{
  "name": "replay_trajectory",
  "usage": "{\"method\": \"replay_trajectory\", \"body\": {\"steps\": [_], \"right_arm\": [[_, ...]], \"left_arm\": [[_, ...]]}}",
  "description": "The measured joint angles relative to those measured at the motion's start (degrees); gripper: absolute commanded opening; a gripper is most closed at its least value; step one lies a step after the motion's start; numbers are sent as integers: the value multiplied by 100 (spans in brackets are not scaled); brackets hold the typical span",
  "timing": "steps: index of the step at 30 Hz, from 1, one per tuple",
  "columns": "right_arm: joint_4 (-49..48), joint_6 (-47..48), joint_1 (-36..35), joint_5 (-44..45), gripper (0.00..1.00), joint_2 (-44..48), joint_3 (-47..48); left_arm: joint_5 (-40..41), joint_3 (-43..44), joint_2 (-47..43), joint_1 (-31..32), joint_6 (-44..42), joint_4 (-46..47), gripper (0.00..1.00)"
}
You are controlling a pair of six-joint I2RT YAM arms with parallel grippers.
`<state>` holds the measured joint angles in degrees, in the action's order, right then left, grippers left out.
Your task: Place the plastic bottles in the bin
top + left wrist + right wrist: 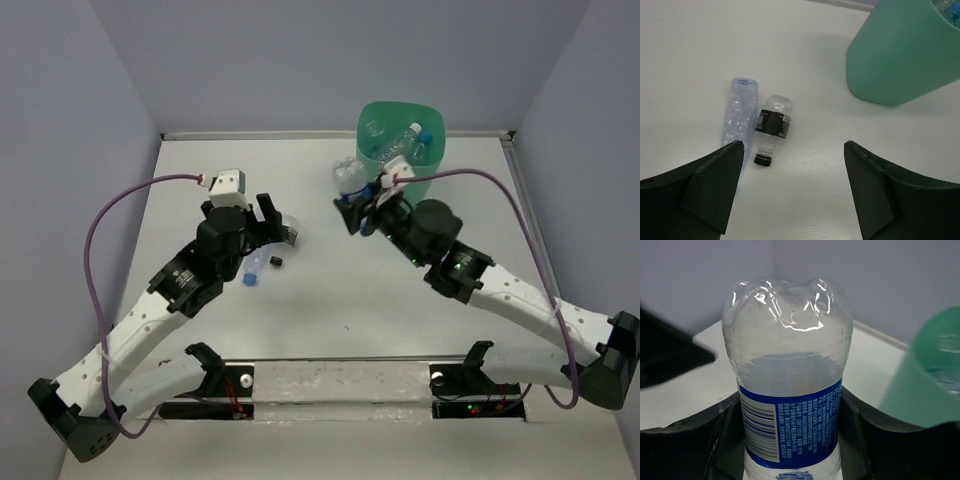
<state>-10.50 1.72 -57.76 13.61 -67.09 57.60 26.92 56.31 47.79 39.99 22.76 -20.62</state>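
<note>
Holding blue-labelled bottle (790, 390): right gripper (362, 208) is clamping its middle, just beside the bin (900, 60).
Bin: already containing bottles; by my judgement the held bottle is needing lifting above the rim, centring, then releasing.
Left gripper (794, 146): jaws are standing apart over the black-labelled bottle (772, 125) and crushed bottle (740, 110), which are lying side by side.

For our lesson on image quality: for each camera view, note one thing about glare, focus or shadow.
Right wrist: glare streaks on the base of the blue-labelled bottle; the bin beside it is blurred. Left wrist: the crushed bottle and the black-labelled bottle look sharp; the bin throws a soft shadow on the table. Top external: even light, no hard shadows.
</note>
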Motion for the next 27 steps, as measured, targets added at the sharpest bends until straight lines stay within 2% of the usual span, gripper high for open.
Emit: {"method": "replay_trajectory", "body": {"steps": [3, 5, 10, 13, 17, 19, 22, 27], "right_arm": [[-63, -15, 1222, 210, 34, 308, 195], [-50, -24, 1971, 295, 34, 114, 643], [-315, -28, 3259, -87, 34, -1185, 2170], [-363, -157, 3869, -546, 43, -1971, 2669], [-258, -223, 4249, -774, 96, -2693, 2798], [-136, -267, 4271, -826, 99, -2909, 2796], [20, -275, 4245, -968, 99, -2946, 2743], [-17, -496, 4232, -1246, 96, -2334, 2369]], "left_arm": [[-466, -393, 479, 0, 251, 527, 90], [-621, -516, 844, 2, 354, 732, 90], [-697, -579, 2070, 2, 501, 1320, 94], [-632, -584, 2551, 0, 516, 1471, 96], [-466, -542, 3134, -9, 463, 1668, 97], [-420, -481, 3368, -39, 420, 1727, 97], [-409, -402, 3740, -74, 313, 1921, 97], [-319, -317, 4059, -98, 162, 2048, 96]]}}
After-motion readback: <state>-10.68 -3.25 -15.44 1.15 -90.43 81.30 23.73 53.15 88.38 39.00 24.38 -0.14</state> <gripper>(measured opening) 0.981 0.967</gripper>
